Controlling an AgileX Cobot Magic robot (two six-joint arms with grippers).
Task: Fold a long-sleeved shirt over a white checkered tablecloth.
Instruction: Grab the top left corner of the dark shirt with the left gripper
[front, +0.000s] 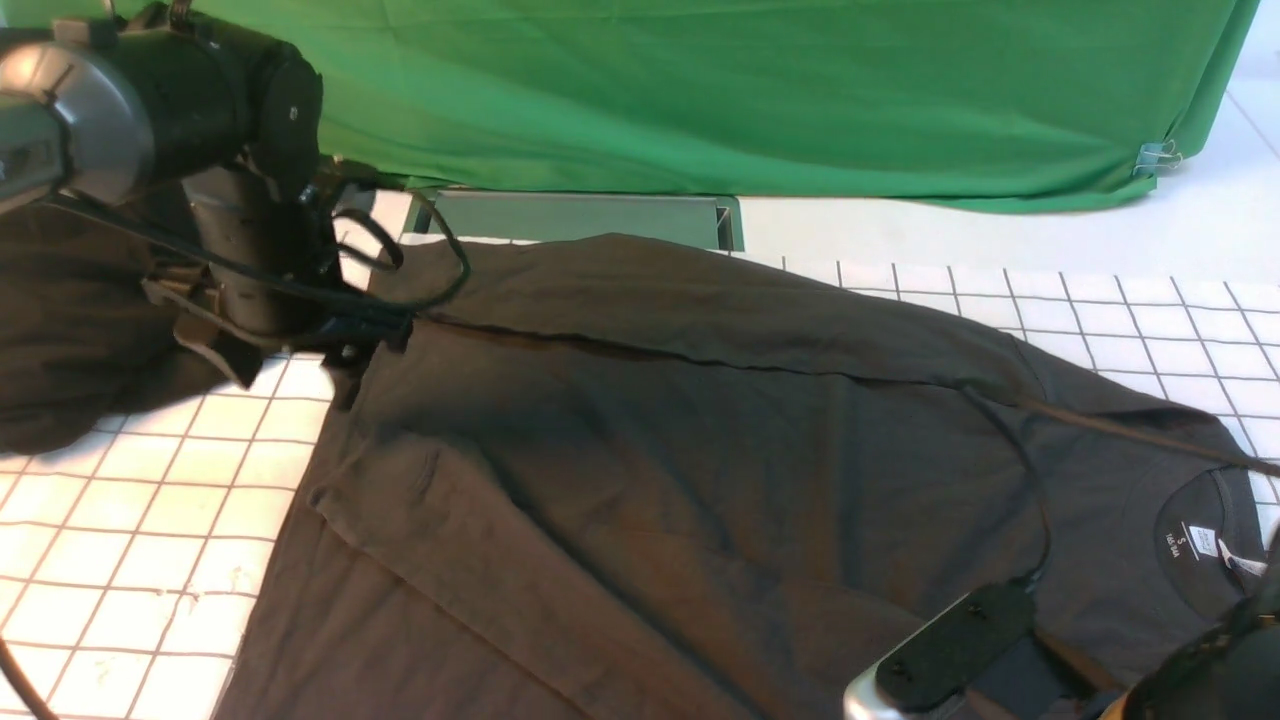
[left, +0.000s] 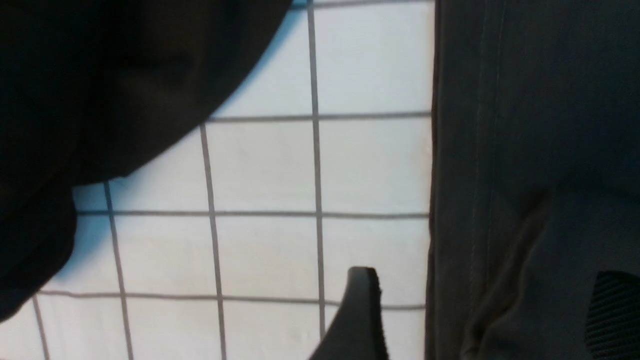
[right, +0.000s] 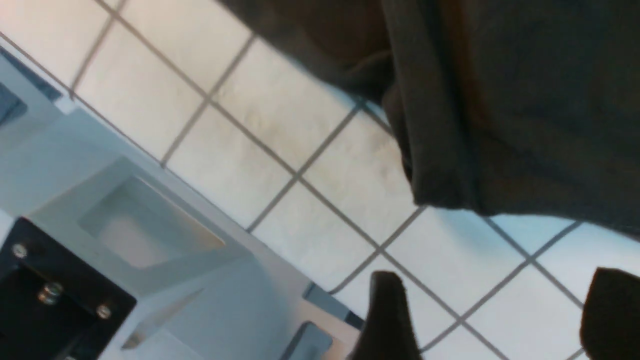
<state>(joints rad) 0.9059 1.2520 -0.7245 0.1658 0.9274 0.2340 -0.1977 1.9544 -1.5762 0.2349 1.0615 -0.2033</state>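
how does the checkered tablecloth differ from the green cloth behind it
The tablecloth is white with a thin dark grid; the green cloth is plain. The tablecloth lies flat under the shirt; the green cloth hangs draped at the back, a clip at its corner. Both are wide fabric sheets.

The long-sleeved shirt (front: 700, 450) is plain dark brownish-black, with a small white neck label (front: 1203, 542). The tablecloth (front: 120, 520) is white, ruled by thin dark lines into small squares; the draped cloth (front: 750, 90) behind it is plain bright green.
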